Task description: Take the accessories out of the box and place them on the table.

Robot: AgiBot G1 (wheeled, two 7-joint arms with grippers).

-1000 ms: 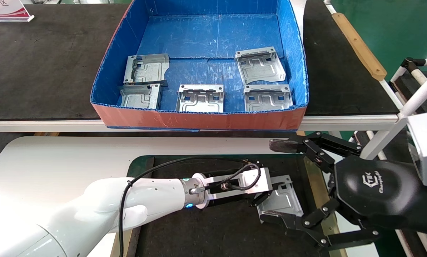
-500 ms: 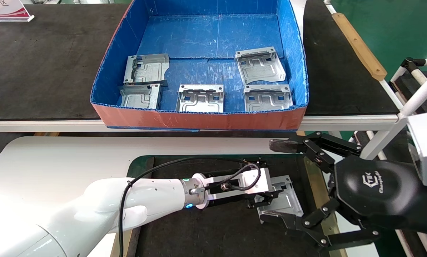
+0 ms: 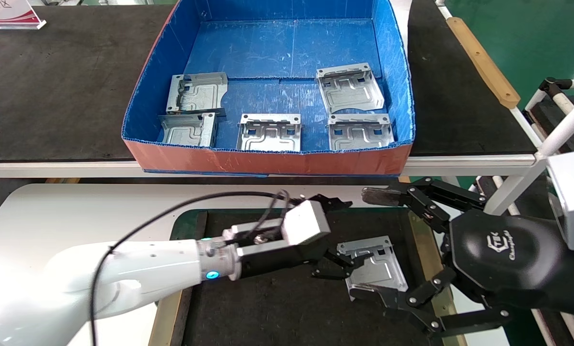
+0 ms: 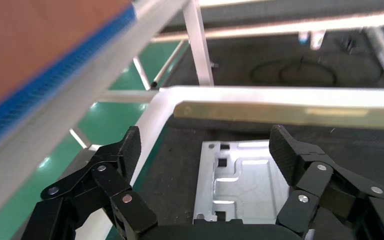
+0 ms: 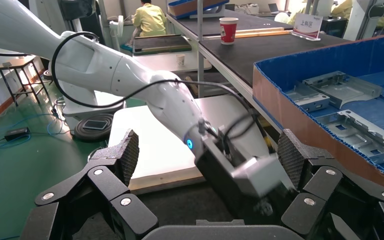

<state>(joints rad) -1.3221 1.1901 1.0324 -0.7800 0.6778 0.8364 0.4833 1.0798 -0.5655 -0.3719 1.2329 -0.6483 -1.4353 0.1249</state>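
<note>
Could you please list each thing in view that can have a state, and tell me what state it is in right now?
Left gripper: open, empty, at the edge of the bracket on the mat.
Right gripper: open wide, empty, hovering beside the mat.
Bracket on the mat: lying flat, released.
Box: open-topped, on the black bench.
Five brackets in the box: lying on the blue floor, none gripped.
Table: holds one bracket on its dark mat.
</note>
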